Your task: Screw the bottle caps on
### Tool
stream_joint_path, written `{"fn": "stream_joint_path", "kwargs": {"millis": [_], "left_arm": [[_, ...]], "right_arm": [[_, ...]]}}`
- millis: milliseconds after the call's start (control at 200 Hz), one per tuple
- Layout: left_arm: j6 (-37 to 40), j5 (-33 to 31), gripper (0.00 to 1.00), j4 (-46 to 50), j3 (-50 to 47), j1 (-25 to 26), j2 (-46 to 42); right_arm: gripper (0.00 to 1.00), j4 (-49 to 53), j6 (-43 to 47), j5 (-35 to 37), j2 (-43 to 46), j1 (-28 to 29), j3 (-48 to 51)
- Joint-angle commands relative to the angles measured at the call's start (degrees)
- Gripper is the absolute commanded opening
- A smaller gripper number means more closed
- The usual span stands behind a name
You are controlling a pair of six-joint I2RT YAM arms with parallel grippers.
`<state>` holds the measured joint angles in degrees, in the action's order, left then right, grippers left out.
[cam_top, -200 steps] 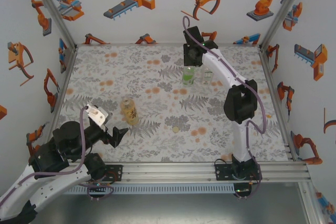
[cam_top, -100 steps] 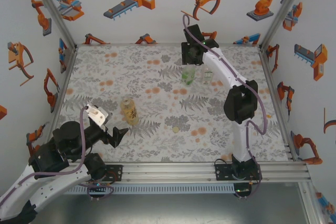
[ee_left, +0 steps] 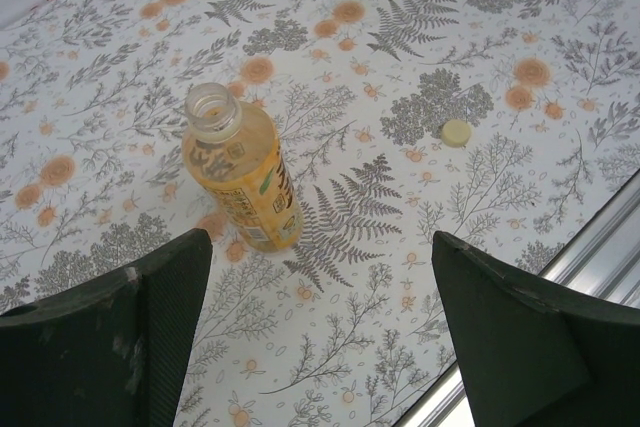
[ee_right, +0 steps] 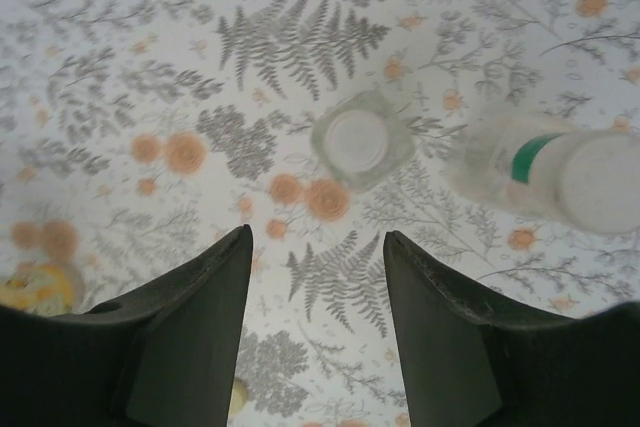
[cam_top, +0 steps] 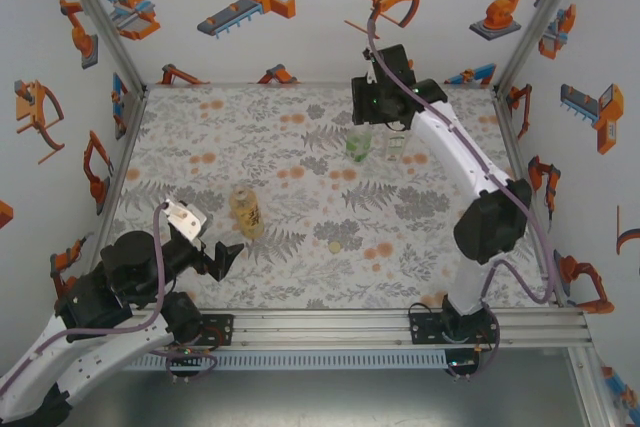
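1. The mat (cam_top: 300, 277) carries three upright bottles and one loose cap.
2. The right arm (cam_top: 470, 162) stretches to the far side. Its gripper (ee_right: 317, 239) points down above the green bottle (cam_top: 359, 144) and the clear bottle (cam_top: 396, 144), jaws partly apart and gripping nothing.
3. The left arm (cam_top: 130, 277) sits folded at the near left. The left gripper (ee_left: 320, 247) faces the amber bottle (ee_left: 240, 172), jaws wide and empty.
4. The amber bottle stands uncapped, left of centre; whether its yellow is liquid or tint is unclear.
5. The green and clear bottles stand just beside each other; their contents cannot be told.
6. The yellowish cap (ee_left: 456, 132) lies flat on the mat, well apart to the amber bottle's right.
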<state>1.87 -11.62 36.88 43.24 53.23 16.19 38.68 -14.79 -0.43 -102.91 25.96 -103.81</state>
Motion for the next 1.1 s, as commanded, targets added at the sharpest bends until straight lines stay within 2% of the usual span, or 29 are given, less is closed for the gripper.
{"fn": "stream_joint_path", "kwargs": {"millis": [0,205,310,521,606,821,1091], "left_arm": [[1.2,-1.1,0.83,-1.1,-0.5,-0.5,-0.5],[2.8,-4.4,0.83,-1.3,-0.8,-0.9,-1.7],[3.0,-6.3,0.83,-1.7,-1.4,-1.2,-5.6],[2.8,-7.8,0.83,-2.6,-2.6,-1.3,-9.4],[3.0,-9.0,0.84,-2.5,-2.9,-1.3,-9.5],[3.1,-10.0,0.84,-1.7,-2.5,-1.3,-8.3],[3.6,-10.8,0.84,-1.5,-2.5,-1.3,-7.2]], "right_arm": [[0.52,-7.1,1.3,-9.3,5.1,-0.2,7.2],[0.53,-26.6,1.2,-25.1,15.9,0.1,27.0],[0.55,-39.1,1.3,-33.0,20.0,1.0,36.9],[0.58,-52.6,6.4,-39.3,22.1,6.4,47.7],[0.61,-58.6,9.2,-40.0,22.0,9.6,51.6],[0.76,-74.2,10.7,-38.9,18.1,16.8,57.0],[0.78,-87.0,10.0,-33.8,8.2,23.9,55.1]]}}
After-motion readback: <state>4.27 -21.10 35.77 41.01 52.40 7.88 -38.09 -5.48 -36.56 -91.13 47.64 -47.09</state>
